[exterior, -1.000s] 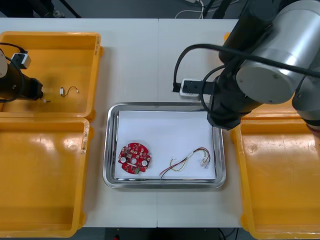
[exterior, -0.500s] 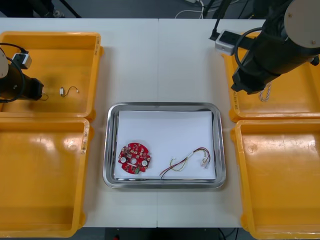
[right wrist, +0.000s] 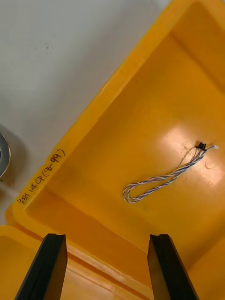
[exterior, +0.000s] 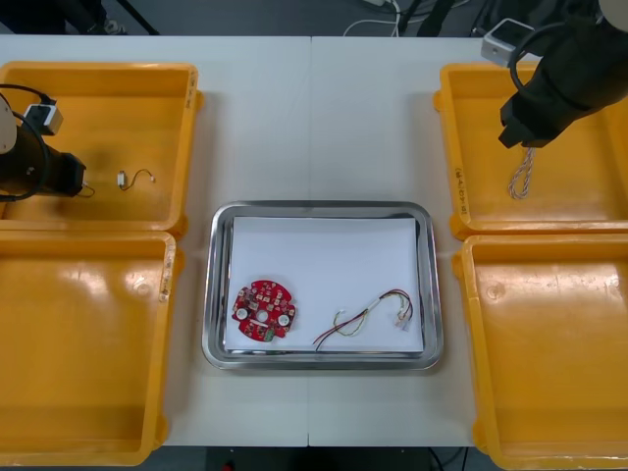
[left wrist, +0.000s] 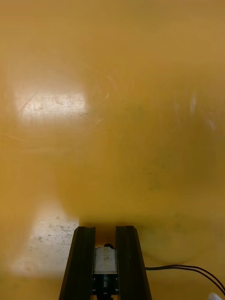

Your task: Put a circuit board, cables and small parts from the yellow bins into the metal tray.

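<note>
My left gripper is down in the far left yellow bin and shut on a small metal part with thin black wires trailing from it. In the front view the left gripper is at that bin's left side. A second small metal part with a wire lies just beside it. My right gripper hangs open over the far right yellow bin, where a twisted blue and white cable lies on the floor beyond the fingers. The metal tray holds a round red circuit board and a red and yellow cable.
Two near yellow bins flank the tray and show nothing inside. The tray's white floor has free room in its far half. Handwritten marks are on the far right bin's rim.
My right arm has swung from above the tray to over the far right bin. The left gripper has shut on the small metal part.
</note>
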